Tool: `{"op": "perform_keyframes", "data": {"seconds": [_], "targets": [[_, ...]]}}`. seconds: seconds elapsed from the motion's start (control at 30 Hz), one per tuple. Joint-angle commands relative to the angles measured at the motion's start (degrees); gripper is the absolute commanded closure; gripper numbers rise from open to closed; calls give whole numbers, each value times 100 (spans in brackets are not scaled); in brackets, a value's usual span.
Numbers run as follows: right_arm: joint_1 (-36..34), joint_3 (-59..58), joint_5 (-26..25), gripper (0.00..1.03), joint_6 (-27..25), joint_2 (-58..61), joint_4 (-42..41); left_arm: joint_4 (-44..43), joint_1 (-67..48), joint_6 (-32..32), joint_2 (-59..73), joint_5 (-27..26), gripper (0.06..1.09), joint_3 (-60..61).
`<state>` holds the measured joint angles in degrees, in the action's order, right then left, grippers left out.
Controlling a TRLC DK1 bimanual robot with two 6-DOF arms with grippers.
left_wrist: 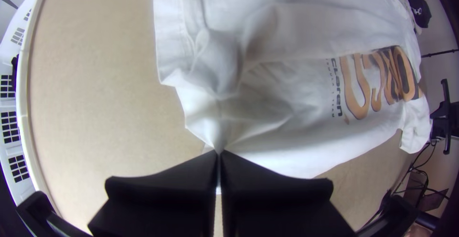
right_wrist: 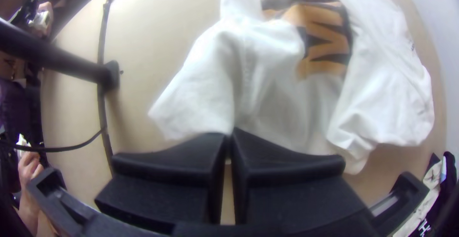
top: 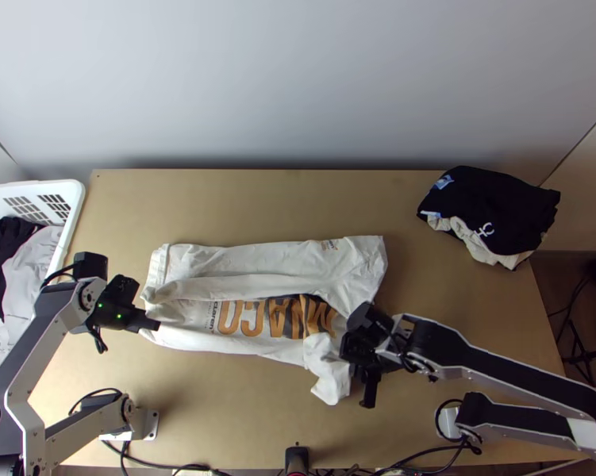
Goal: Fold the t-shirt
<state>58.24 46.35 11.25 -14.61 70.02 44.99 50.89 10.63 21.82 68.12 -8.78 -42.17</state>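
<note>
A white t-shirt (top: pixel 274 258) is laid out lengthwise across the worktop (top: pixel 258 202), between the arms. Its far side is turned over toward the middle in a long, wrinkled band, and the printed front is left partly exposed below. At the near right, a loose flap of the cloth is hung out toward the near edge of the worktop.

Large orange-gold lettering (top: pixel 254 317) is borne by the front, with a dark panel behind part of it; the upper parts are covered by the folded band. Beside its left end, smaller black print (left_wrist: pixel 336 86) is set crosswise to the big letters. A small mark (top: pixel 329 245) is seen on the band, toward its right end.

The left hand (top: pixel 156 325) is closed on the shirt's near left corner, with cloth pinched between the fingertips. The right hand (top: pixel 351 361) is closed too, and the near right flap is gripped by it.

At the far right of the worktop, a pile of dark and cream clothes (top: pixel 500 206) is placed, with a white symbol (top: pixel 485 230) and a blue-and-white patch (top: pixel 444 182) shown on the dark cloth. At the left, dark and pale garments (top: pixel 28 270) are held in a white basket (top: pixel 74 202).
</note>
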Motion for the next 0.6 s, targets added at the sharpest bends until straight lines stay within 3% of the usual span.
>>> {"op": "perform_keyframes", "data": {"seconds": [0.0, 0.23, 0.57], "targets": [[-840, 270, -43, 100, -77, -340, -8, -9, 79, -82, -88, -1, 105, -177], [-1860, 858, -35, 100, -437, -287, 168, 61, 176, -152, -88, -37, 105, -485], [-2502, 1658, -35, 100, -648, 188, 203, 237, 176, -372, -18, -300, 105, -1118]]}}
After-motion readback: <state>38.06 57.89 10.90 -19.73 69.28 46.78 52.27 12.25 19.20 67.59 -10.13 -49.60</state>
